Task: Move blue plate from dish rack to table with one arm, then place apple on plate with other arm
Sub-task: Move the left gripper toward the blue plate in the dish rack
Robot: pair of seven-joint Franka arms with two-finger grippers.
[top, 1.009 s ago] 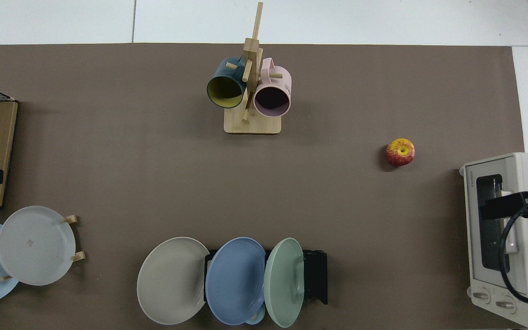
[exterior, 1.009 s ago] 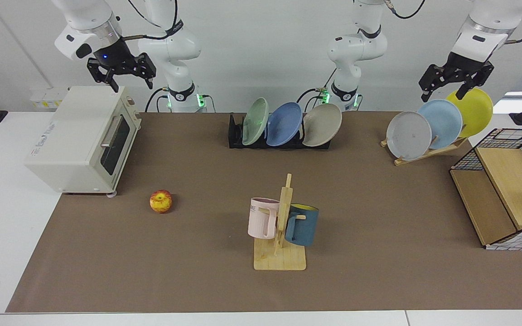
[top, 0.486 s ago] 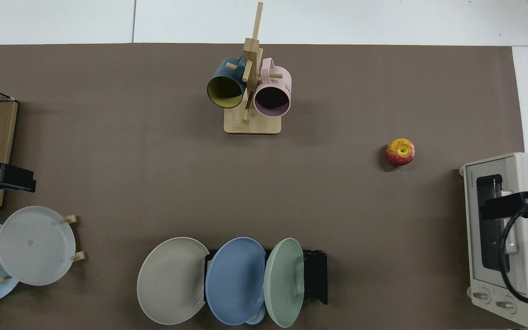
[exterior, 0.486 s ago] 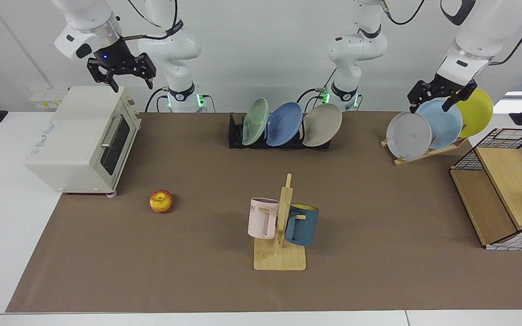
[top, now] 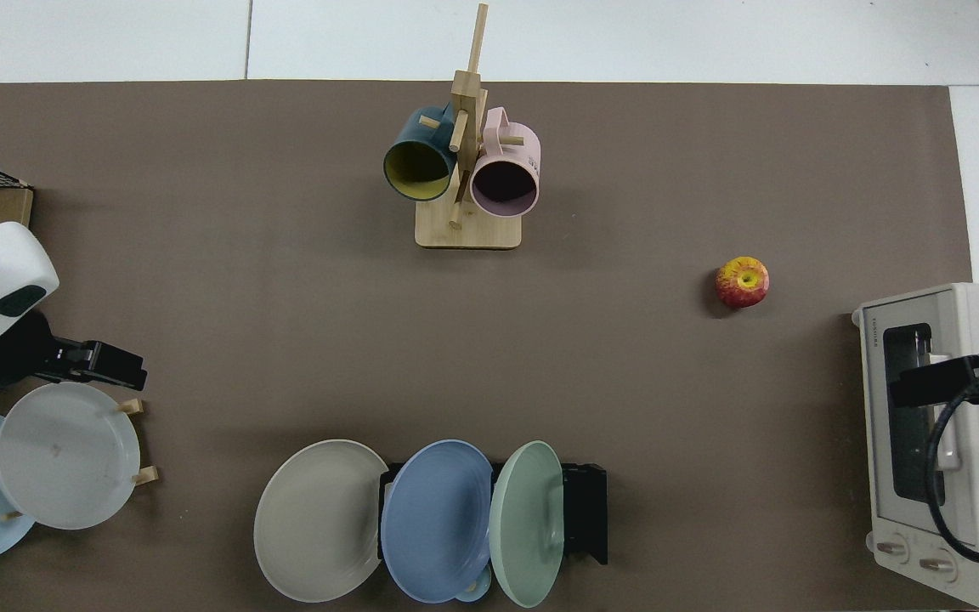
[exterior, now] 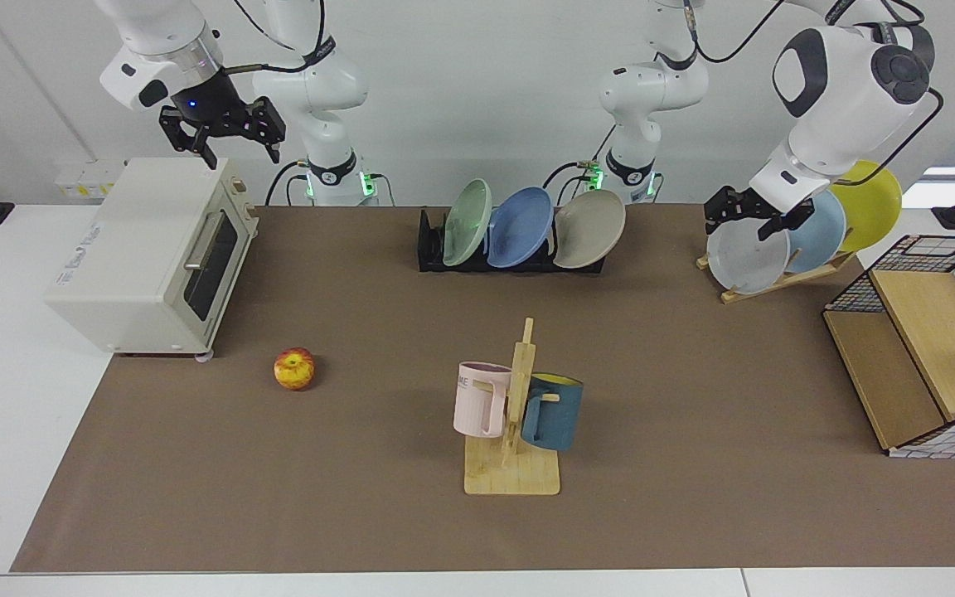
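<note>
On the brown-matted table (exterior: 652,497), the round periwinkle-blue plate (exterior: 519,226) stands in the low black slotted dish rack (exterior: 432,253), well apart from the left gripper (exterior: 749,217), spread open above a wooden plate stand (exterior: 784,278). The right gripper (exterior: 225,133) waits, fingers apart, over a cream toaster oven (exterior: 154,257); the small yellow-red apple (exterior: 294,369) lies well below it.

"ME" on the pink mug (exterior: 477,404); the toaster oven's (exterior: 146,257) lettering too small to read.

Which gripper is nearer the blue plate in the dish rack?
Left. The left gripper hangs by the wooden stand, well apart from the blue plate; the right gripper waits above the toaster oven, farther off.
</note>
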